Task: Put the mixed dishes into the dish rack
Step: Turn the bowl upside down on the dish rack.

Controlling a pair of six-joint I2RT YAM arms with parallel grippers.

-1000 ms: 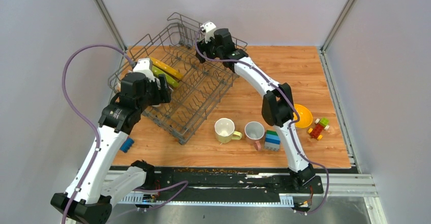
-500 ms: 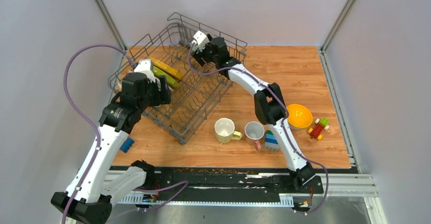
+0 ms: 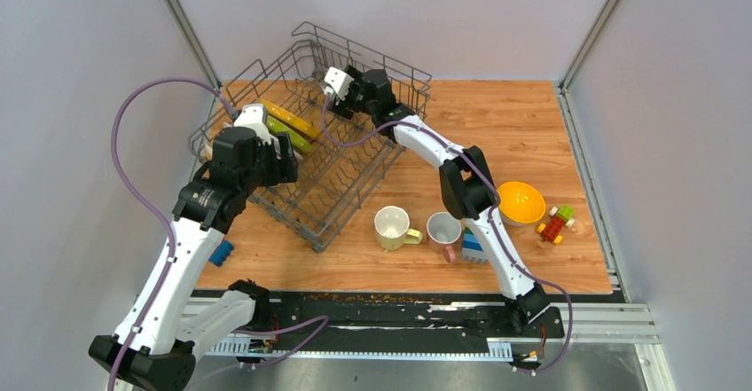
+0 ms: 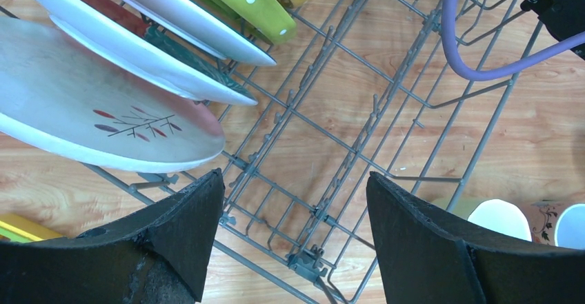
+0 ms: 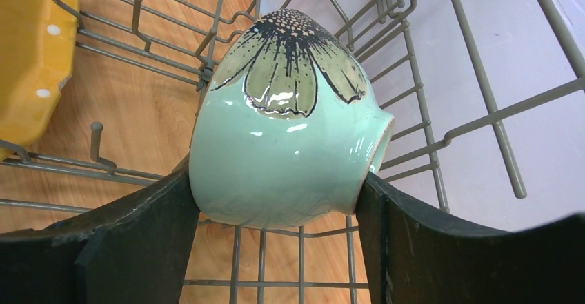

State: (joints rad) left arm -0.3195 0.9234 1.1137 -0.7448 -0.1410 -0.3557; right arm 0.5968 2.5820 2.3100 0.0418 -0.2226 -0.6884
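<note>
Right gripper (image 5: 276,176): jaws wide, pressed against both sides of the pale green bowl (image 5: 283,145).
Bowl: between the right fingers, inside the dish rack (image 4: 306,260), wires beneath and beyond it.
Yellow plate (image 5: 27,56): left of the right gripper, among the tines.
Left gripper (image 4: 293,178): wide open, empty, over the rack floor.
White-pink plate (image 4: 90,118): just left of the left fingers, leaning with other plates.

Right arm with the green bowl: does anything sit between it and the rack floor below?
Nothing visible does. The pale green bowl, gripped between the right fingers, has only bare wires of the dish rack under it; the yellow plate stands off to one side.
</note>
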